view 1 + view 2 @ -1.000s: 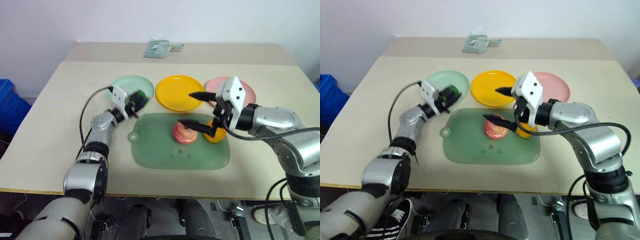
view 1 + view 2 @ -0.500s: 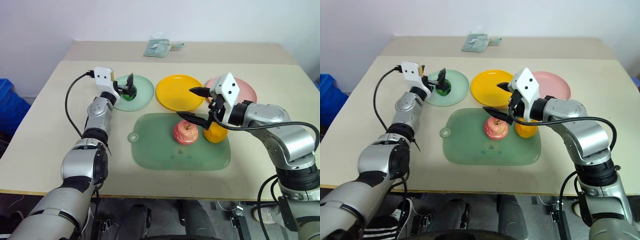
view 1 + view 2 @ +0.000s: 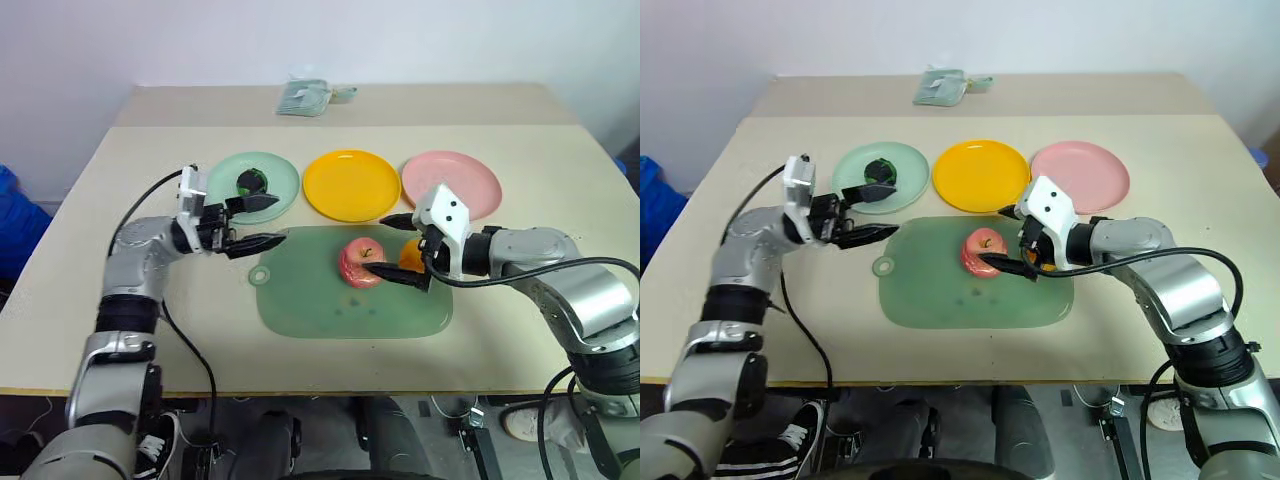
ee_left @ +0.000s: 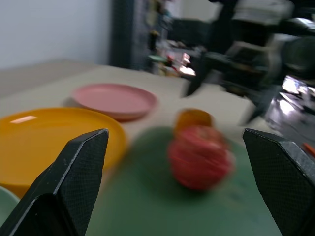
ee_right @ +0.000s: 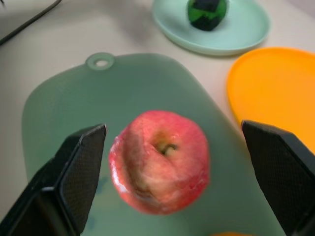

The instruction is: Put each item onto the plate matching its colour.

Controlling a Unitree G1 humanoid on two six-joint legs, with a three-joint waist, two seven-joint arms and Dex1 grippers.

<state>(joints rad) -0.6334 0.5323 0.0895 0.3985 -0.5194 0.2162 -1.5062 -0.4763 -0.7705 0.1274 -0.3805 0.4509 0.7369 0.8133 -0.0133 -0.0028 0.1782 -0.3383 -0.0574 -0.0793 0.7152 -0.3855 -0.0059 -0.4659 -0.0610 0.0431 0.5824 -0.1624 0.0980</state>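
Your pink-red apple (image 3: 361, 263) is sitting upright on the green mat (image 3: 330, 310), its stem end facing up and slightly toward the right hand (image 3: 398, 250). It is round, so no long axis is showing. That right hand is standing wide apart with the apple lying ahead of and below its two black fingers (image 5: 74, 172); you cannot tell from these views whether either finger is touching the fruit. The bright orange (image 3: 410, 256) is lying on the mat just beside the apple, partly hidden behind the right hand.

The dark green-and-black ball (image 3: 879, 169) is resting on the mint green plate (image 3: 908, 160), near the plate's middle. Your left hand (image 3: 252, 222) is also standing apart, empty, hovering over the table (image 3: 520, 140) between that plate and the mat's corner with the ring hole (image 3: 261, 275), fingers pointing toward the mat. The ball is lying just beyond the upper finger, apart from it.

The yellow-orange plate (image 3: 351, 184) and the pink plate (image 3: 452, 179) are lying side by side beyond the mat, both bare.
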